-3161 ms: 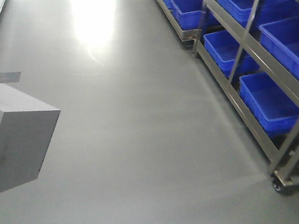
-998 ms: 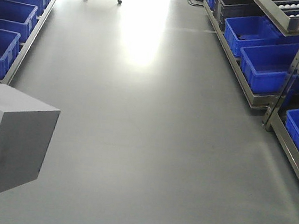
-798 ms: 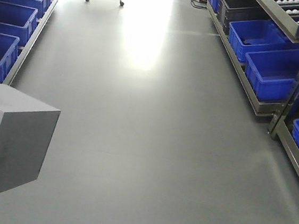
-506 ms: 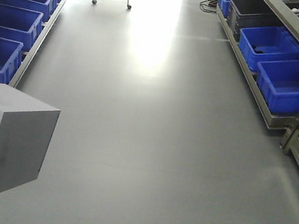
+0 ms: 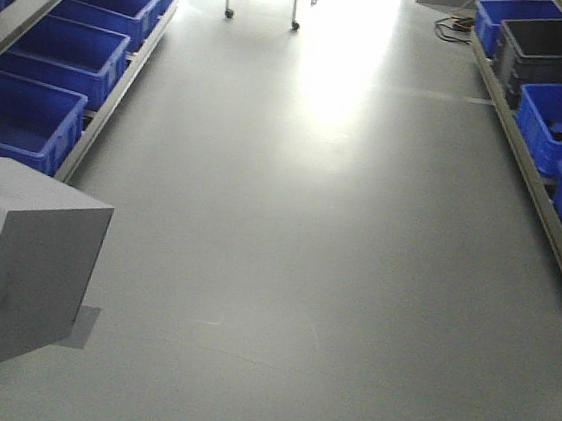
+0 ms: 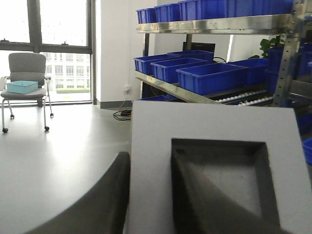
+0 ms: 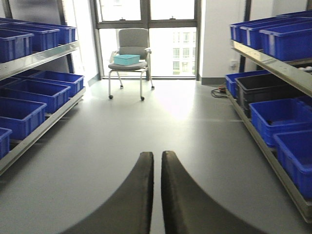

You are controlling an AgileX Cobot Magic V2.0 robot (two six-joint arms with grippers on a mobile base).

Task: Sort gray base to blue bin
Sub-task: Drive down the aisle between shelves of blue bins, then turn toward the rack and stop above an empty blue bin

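Clamping the gray base [image 6: 214,122], my left gripper [image 6: 150,157] has 1 finger [image 6: 195,195] inside its recess [image 6: 241,178], 1 outside. My right gripper [image 7: 157,156] is empty, fingers nearly touching.

This looks like a warehouse or stockroom aisle. Steel racks [image 5: 36,6] line both sides, loaded with rows of blue bins [image 5: 71,53]. The smooth gray floor [image 5: 310,224] runs to a wheeled chair [image 7: 132,41] before tall windows [image 7: 173,48].
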